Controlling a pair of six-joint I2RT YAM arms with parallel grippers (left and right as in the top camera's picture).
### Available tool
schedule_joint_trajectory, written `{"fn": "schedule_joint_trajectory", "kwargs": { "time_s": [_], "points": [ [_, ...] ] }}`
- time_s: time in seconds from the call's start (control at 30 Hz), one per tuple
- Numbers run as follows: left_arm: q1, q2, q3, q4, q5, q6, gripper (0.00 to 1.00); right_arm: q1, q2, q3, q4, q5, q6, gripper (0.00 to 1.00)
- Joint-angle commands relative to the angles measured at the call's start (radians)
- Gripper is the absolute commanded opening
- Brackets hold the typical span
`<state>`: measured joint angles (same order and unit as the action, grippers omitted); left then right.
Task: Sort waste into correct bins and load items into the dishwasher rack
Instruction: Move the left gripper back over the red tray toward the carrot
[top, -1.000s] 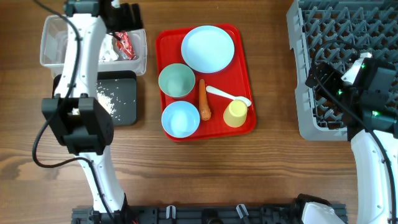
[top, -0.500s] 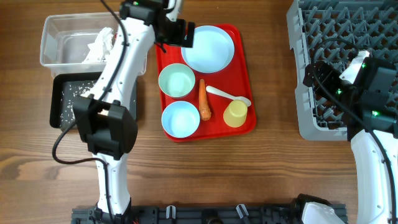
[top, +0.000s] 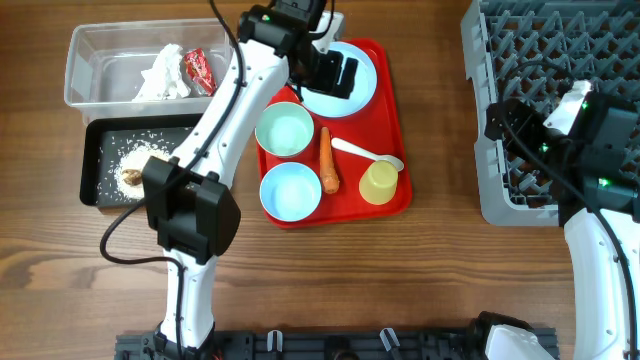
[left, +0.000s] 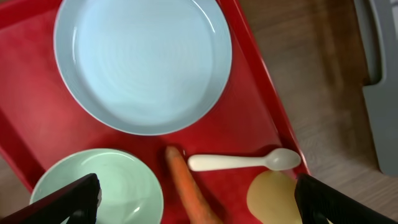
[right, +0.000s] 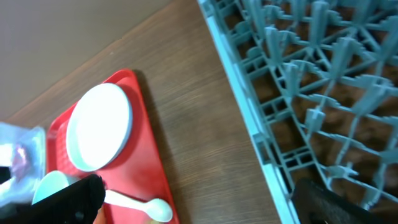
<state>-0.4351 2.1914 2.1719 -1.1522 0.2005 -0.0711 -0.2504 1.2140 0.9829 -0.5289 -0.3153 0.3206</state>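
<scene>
**Both hands open above tray and rack**

From overhead, we see the left hand (top: 335, 72) spread open and empty above the pale blue round plate (top: 365, 82), at the top of the flat red serving tray (top: 398, 120). Lower on that tray sit the pale green bowl (top: 284, 130), the light blue bowl (top: 290, 190), the orange carrot piece (top: 328, 162), the white plastic spoon (top: 365, 153) and the small yellow cup (top: 379, 182). At upper left, the clear rectangular plastic tub (top: 92, 58) holds the crumpled white tissue (top: 160, 76) and the small red wrapper (top: 198, 68). Just below it, the black shallow rectangular tray (top: 90, 172) carries the white rice grains (top: 142, 154) and the small brown food lump (top: 130, 177). The right hand (top: 505, 120), also open and empty, hangs over the left edge of the large grey plastic dishwasher rack (top: 560, 50) at the right of the frame.

In the left wrist view, we find its fingers (left: 68, 202) wide apart at the lower corners, with plate, green bowl, carrot, spoon and cup beneath.

In the right wrist view, the fingers (right: 62, 202) stand apart too. The rack fills the upper right, and the wooden counter (right: 193, 106) separates it from the red tray at lower left.
</scene>
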Motion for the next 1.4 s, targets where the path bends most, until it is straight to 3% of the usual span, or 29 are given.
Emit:
{"fn": "schedule_joint_trajectory", "kwargs": {
  "time_s": [0.0,0.3,0.57,1.37],
  "points": [
    [0.006,-0.002,-0.006,-0.029,0.016,-0.043,0.99,-0.002,0.007,0.011,0.016,-0.081,-0.048,1.00],
    [-0.002,-0.016,-0.006,-0.039,0.008,-0.055,1.00,-0.002,0.007,0.011,0.032,-0.137,-0.057,1.00],
    [0.000,-0.016,-0.006,-0.024,-0.177,-0.231,1.00,0.006,0.007,0.039,0.045,-0.217,-0.055,1.00],
    [0.058,-0.021,-0.006,-0.027,-0.176,-0.278,1.00,0.150,0.047,0.203,-0.064,-0.045,-0.060,1.00]
  ]
}}
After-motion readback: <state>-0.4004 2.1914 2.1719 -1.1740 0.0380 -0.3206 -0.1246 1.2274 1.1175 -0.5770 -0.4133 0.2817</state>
